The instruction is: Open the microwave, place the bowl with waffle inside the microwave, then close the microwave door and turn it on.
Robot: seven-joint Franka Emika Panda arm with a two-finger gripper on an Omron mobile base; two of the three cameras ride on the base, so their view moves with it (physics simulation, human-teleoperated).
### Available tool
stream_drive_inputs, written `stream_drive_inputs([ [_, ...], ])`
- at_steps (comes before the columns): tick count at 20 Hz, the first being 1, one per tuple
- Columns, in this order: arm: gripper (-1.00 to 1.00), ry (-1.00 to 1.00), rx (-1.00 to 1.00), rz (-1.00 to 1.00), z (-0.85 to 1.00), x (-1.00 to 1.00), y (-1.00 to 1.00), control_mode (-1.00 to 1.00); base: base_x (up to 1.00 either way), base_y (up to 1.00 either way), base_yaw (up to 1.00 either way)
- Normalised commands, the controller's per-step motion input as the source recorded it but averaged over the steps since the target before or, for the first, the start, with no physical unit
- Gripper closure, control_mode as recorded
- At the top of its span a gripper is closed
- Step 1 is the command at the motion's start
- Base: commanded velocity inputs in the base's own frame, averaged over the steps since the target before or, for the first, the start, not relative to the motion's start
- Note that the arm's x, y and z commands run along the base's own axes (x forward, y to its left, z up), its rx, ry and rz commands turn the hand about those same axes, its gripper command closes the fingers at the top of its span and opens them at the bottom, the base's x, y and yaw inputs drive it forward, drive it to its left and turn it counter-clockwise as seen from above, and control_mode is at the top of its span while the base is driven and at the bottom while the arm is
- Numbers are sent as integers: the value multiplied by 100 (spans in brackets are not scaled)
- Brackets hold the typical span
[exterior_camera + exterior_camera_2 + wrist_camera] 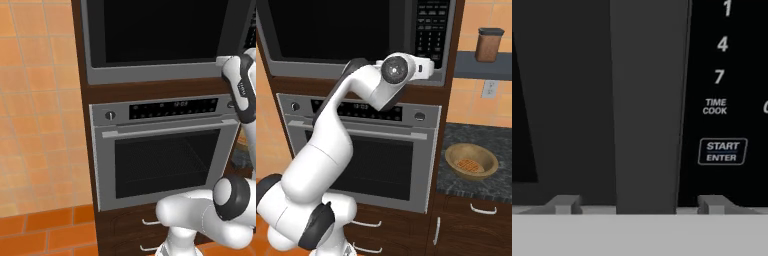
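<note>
1. In the hand view the gripper (639, 202) stands with its jaws spread wide, one finger tip (562, 204) left and the other right of the long dark bar handle (648, 105). The handle runs up between them; neither tip clearly touches it, though at this close range contact is hard to judge.
2. Just right of the handle, the hand view reads the button panel (727, 100): white digits 1, 4 and 7, "TIME COOK", and a boxed "START ENTER" key (722, 151). The base views are too coarse for these labels.
3. The right base view shows the hand pressed up to the microwave (356, 37) at the seam between the black glass and the keypad column, near the grey frame's lower right corner. The microwave door (331, 27) lies flush and shut.
4. The left base view gives the door as a black pane in a grey frame (150, 75), with the arm's wrist at its right edge.
5. The right base view also has the bowl (471, 161): round, tan-brown, speckled, with an orange gridded waffle (469, 164) lying inside. It sits on the dark counter (456, 185) to the right, well apart from the gripper.
6. Below the microwave is the silver oven (376, 150), and on a shelf at far right stands a brown canister (489, 45).
</note>
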Motion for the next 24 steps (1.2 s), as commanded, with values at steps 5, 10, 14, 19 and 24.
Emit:
stream_drive_inputs([
  [5, 100, 5, -4, 7, -23, 94, 13, -100, 0, 0, 0],
  [10, 100, 17, 0, 13, -3, 42, 43, -100, 0, 0, 0],
  [14, 100, 10, 0, 16, 0, -9, 64, -100, 0, 0, 0],
  [19, 100, -1, -2, 16, -1, -63, 93, -100, 0, 0, 0],
  [24, 100, 0, -14, 9, 0, -93, 100, -100, 0, 0, 0],
])
